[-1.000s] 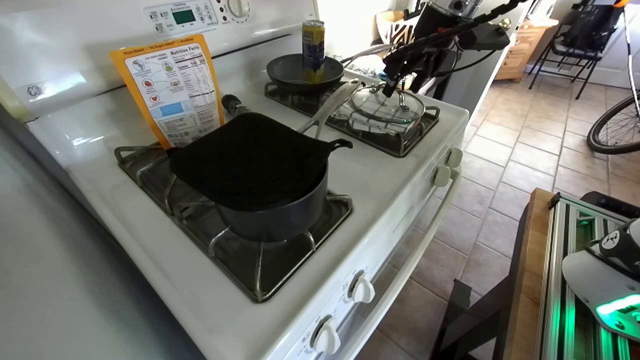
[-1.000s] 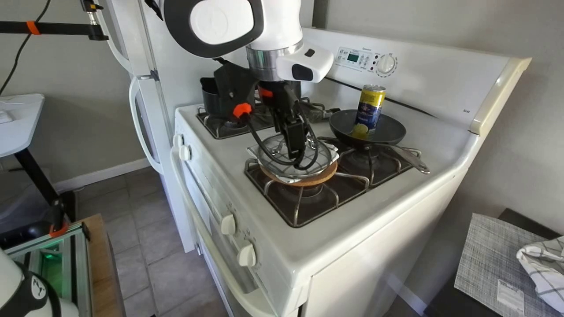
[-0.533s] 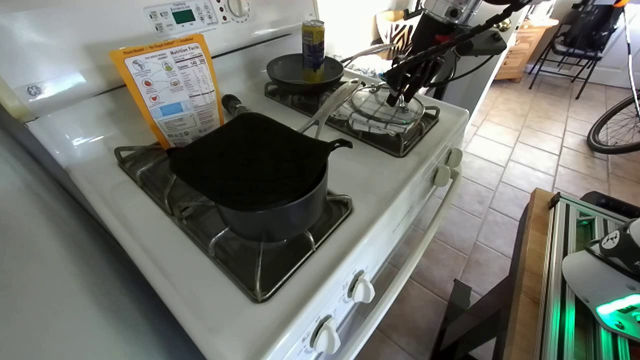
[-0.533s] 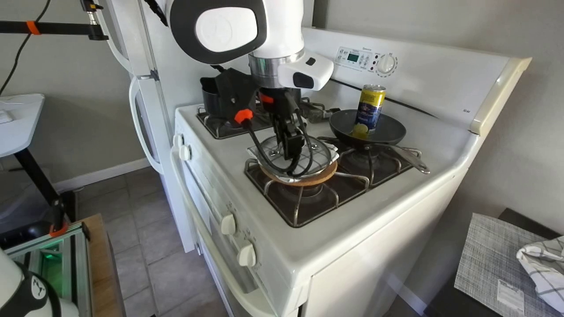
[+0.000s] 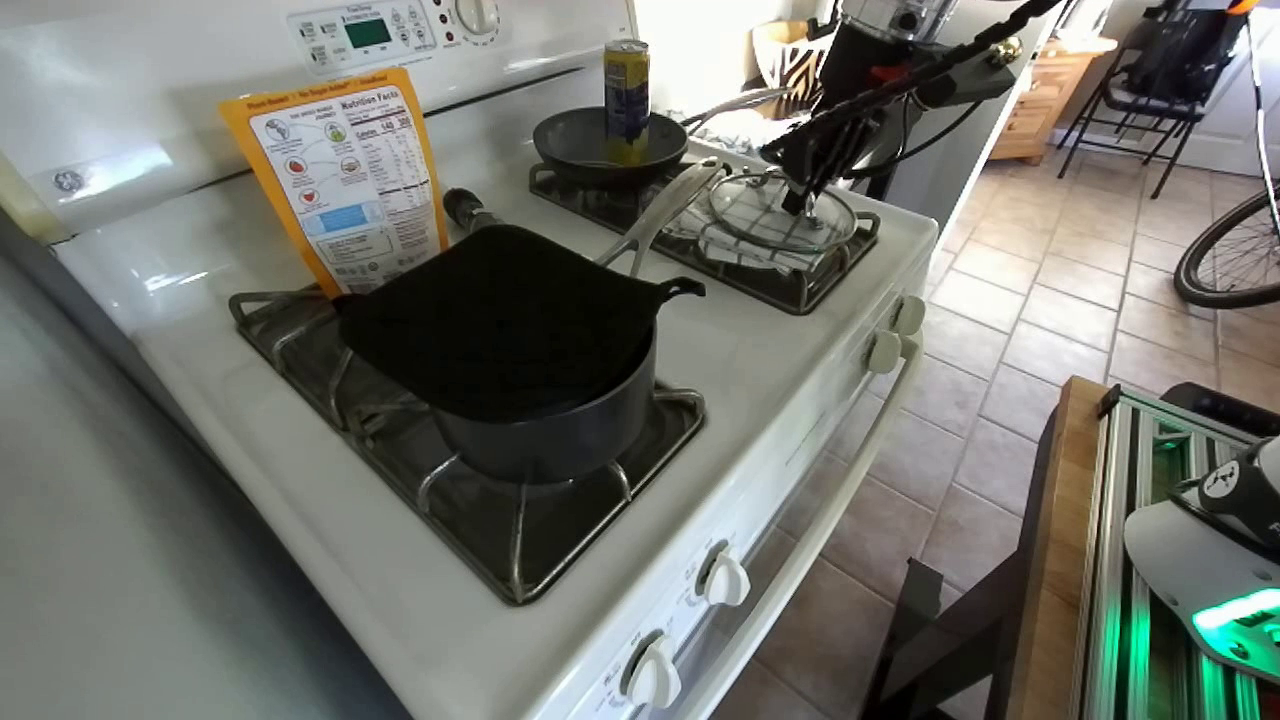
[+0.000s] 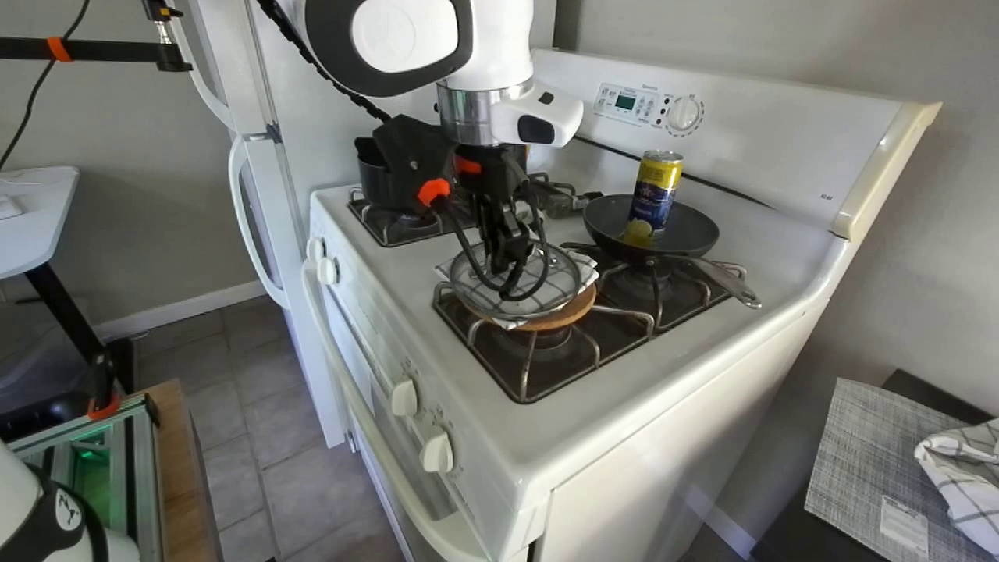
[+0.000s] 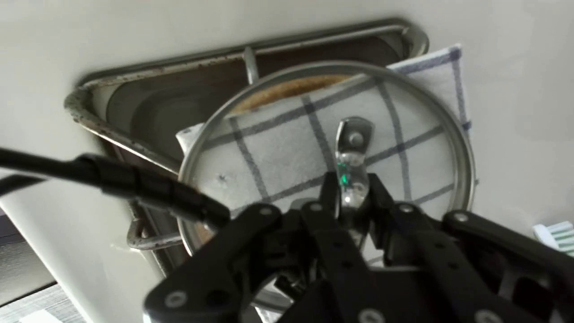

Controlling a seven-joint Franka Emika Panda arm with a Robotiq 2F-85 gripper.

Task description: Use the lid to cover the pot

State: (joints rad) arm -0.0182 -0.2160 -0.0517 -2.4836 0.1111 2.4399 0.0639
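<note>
Over a checked cloth (image 7: 441,74), the gripper (image 7: 353,193) holds the lid (image 7: 287,157) by its handle (image 7: 354,139)

Clear glass with a metal rim, the lid is directly above the cloth; whether the two touch cannot be made out. Its metal handle fits tightly between the gripper's fingertips (image 7: 330,193), one pressed to each side, and a black cable (image 7: 134,181) crosses the rim in the wrist view. Under the cloth is a round brown mat (image 6: 577,308) on a burner grate (image 7: 166,69). Just beside the lid, toward the back panel (image 6: 765,133) of the stove (image 6: 624,484), a dark pan (image 6: 693,234) carries a standing yellow-and-blue can (image 6: 655,195).

Well apart, along the stove's white tabletop (image 5: 740,345), the pot (image 5: 550,445) stands on another grate (image 5: 519,545), its top so dark in an exterior view that the inside cannot be judged. An orange-edged pouch (image 5: 345,190) stands near it, on the back panel's side. Farther out, beyond the stove, are a folding chair (image 5: 1150,95) and a bicycle wheel (image 5: 1192,275).
</note>
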